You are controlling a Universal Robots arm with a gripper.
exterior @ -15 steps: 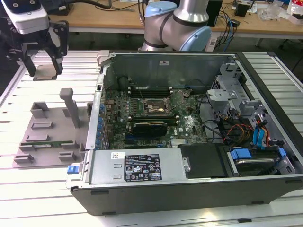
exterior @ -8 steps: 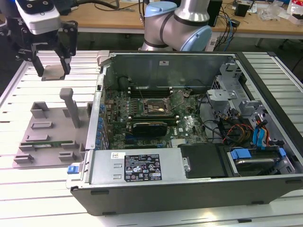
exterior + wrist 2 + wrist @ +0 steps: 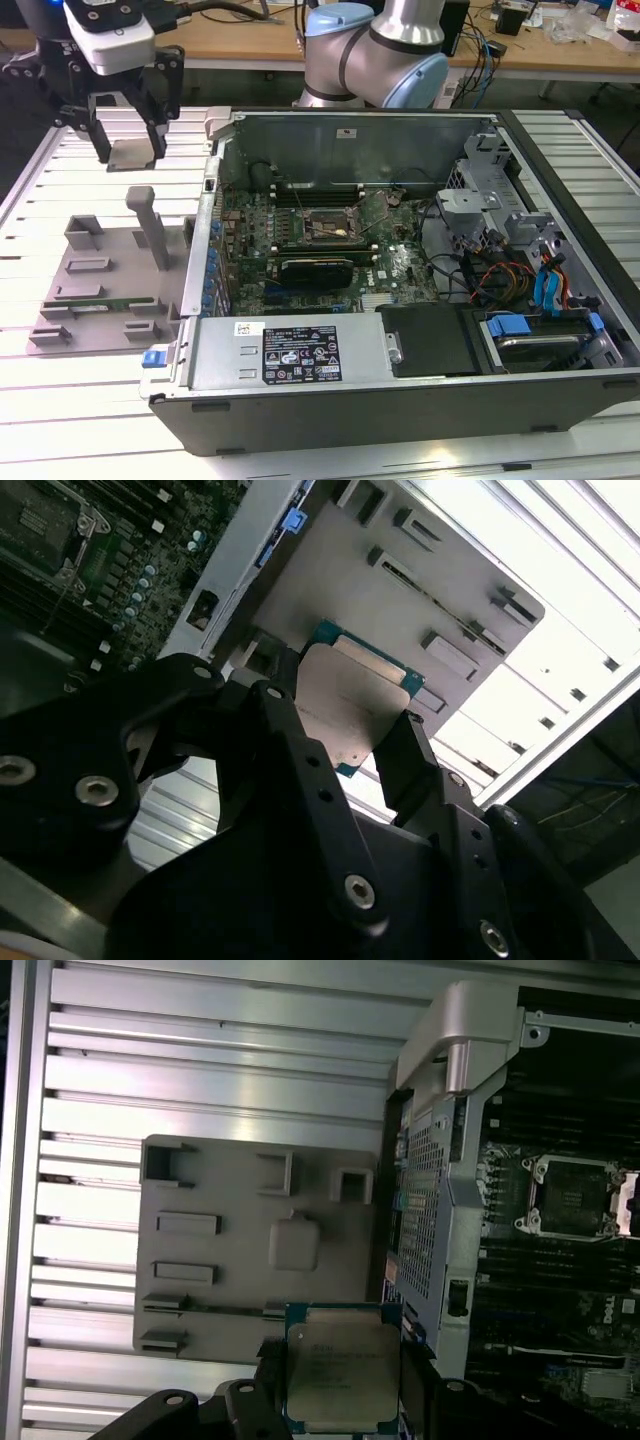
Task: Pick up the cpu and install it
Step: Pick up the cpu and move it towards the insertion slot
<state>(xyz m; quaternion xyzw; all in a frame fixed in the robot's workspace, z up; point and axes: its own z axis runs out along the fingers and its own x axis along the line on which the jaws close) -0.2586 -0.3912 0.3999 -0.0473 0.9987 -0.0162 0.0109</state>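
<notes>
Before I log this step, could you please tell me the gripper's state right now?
The gripper is shut on the cpu.

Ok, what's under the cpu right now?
The cpu, clamped in the gripper, hangs in the air above the grey holder tray on the slatted table, not touching it. It does not hide the tray from the exterior view, which shows it plainly.

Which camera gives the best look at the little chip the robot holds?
The first wrist view: the cpu shows its top plate straight on. The second wrist view sees it tilted, partly behind the gripper; the exterior view, from afar.
</notes>
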